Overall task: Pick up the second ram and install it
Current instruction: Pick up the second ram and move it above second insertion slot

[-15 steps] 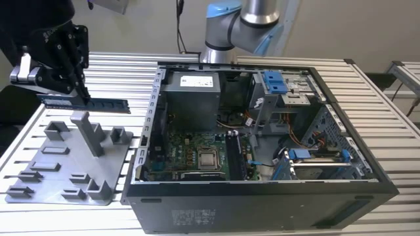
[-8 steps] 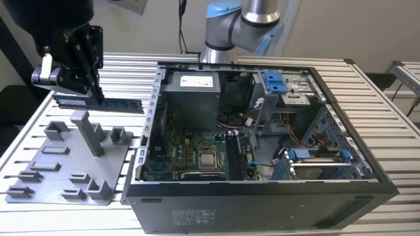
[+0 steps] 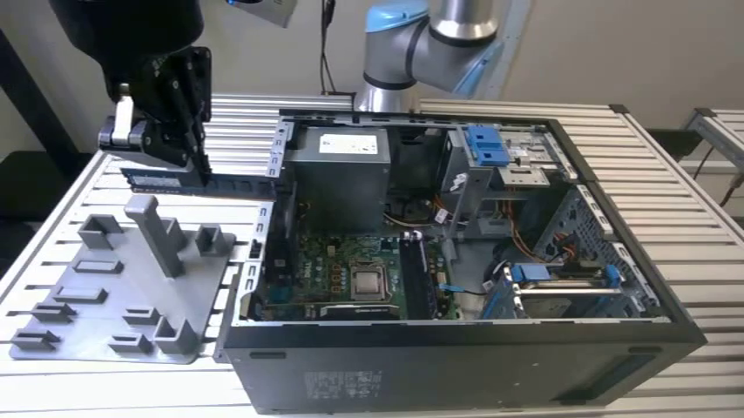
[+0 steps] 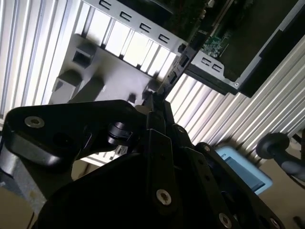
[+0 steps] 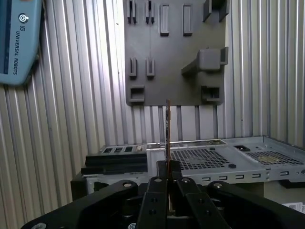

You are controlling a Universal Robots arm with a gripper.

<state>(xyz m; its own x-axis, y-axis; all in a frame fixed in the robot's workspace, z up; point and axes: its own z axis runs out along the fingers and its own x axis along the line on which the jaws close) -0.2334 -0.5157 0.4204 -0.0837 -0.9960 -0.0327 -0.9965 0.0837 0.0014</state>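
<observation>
While the open computer case (image 3: pixel 465 366) stands central in the exterior view, the grey fixture tray (image 3: pixel 87 348) lies at its nine o'clock; above it, at ten o'clock, the gripper (image 3: pixel 195 165) clamps the second ram (image 3: pixel 239 184), held level.

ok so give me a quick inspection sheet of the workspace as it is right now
surface: slatted metal table, carrying the tray and the case
job's things: second ram held level in the air, between the tray and the open computer case; seen edge-on in the first wrist view
clutter: grey fixture tray with upright posts, at the exterior view's left of the case
grippers: gripper shut on the second ram, above the tray's far edge
cables: coloured wires inside the case; a black cable hangs behind the table
surroundings: arm base behind the case; a blue-edged handheld unit is at the table's edge
</observation>
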